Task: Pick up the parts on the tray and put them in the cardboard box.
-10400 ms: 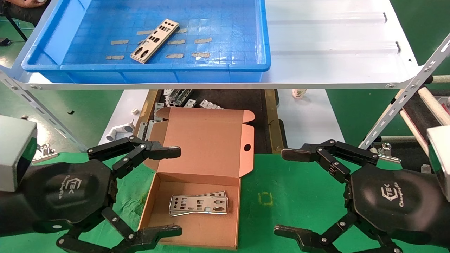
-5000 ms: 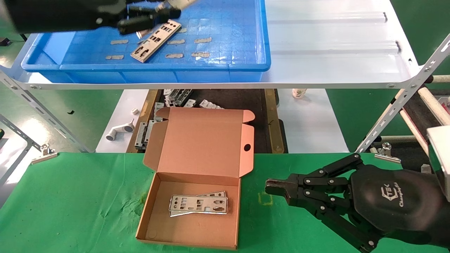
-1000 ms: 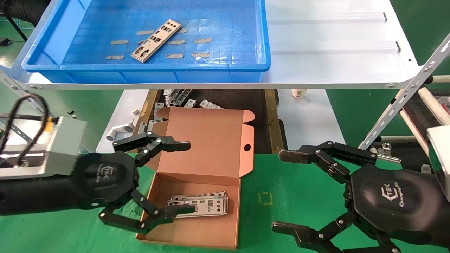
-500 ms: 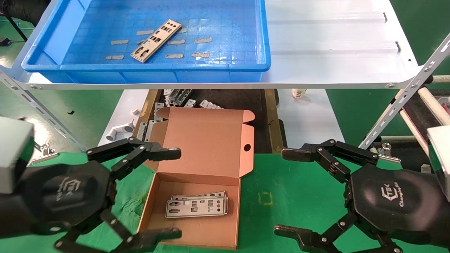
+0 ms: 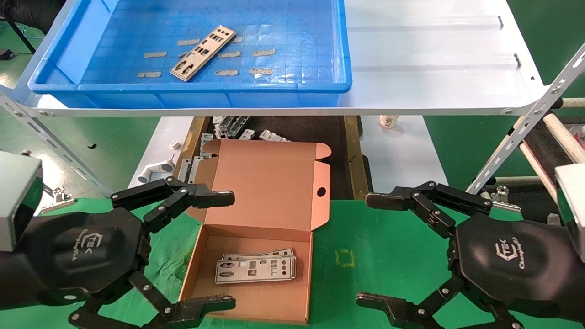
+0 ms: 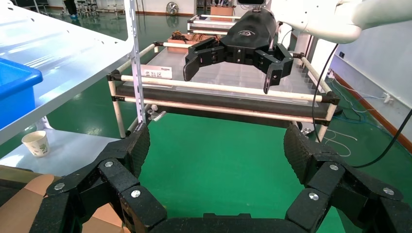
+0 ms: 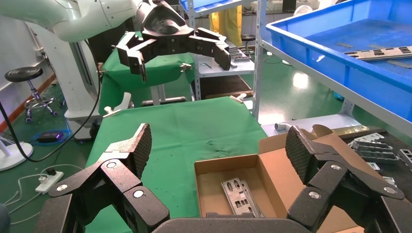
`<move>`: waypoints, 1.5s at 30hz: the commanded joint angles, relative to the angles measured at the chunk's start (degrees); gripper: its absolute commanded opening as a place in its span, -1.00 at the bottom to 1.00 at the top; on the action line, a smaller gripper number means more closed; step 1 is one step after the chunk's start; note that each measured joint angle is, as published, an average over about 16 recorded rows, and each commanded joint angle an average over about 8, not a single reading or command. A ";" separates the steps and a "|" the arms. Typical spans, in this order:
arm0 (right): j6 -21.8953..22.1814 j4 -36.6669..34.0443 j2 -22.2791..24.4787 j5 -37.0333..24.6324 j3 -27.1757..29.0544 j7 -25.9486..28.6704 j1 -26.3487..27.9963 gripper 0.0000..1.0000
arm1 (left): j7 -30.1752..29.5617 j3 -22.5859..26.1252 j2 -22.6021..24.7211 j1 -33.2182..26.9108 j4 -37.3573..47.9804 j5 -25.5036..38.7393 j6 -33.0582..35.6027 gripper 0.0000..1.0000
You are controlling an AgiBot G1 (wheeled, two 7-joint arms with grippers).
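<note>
One silver-grey plate (image 5: 202,53) lies slantwise on the floor of the blue tray (image 5: 205,98), up on the white shelf. The open cardboard box (image 5: 256,304) sits on the green cloth and holds a small stack of plates (image 5: 256,268). My left gripper (image 5: 228,249) is open and empty at the box's left edge. My right gripper (image 5: 368,250) is open and empty to the right of the box. The right wrist view shows the box (image 7: 209,194), the plates in it (image 7: 238,194) and the tray (image 7: 340,68). The left wrist view shows my open left gripper (image 6: 217,145) over green cloth.
The white shelf (image 5: 434,59) overhangs the space behind the box. A white pipe fitting (image 5: 155,171), loose metal plates (image 5: 228,125) and a paper cup (image 5: 388,121) lie below it. A slotted post and rails (image 5: 562,132) stand at the right. Green cloth (image 5: 347,228) shows between the grippers.
My left gripper has drawn back out of the box toward the near left, open. The top plate it was at stays on the stack. The right arm has barely moved.
</note>
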 commanded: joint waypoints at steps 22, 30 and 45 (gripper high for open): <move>0.00 0.00 0.00 0.00 0.00 0.00 0.00 1.00 | 0.36 0.52 0.35 -0.51 0.81 0.47 0.07 1.00; 0.00 0.00 0.00 0.00 0.01 0.00 0.00 1.00 | 0.39 0.55 0.38 -0.53 0.86 0.51 0.10 1.00; 0.00 0.00 0.00 0.00 0.01 0.00 0.00 1.00 | 0.43 0.61 0.42 -0.58 0.93 0.55 0.11 1.00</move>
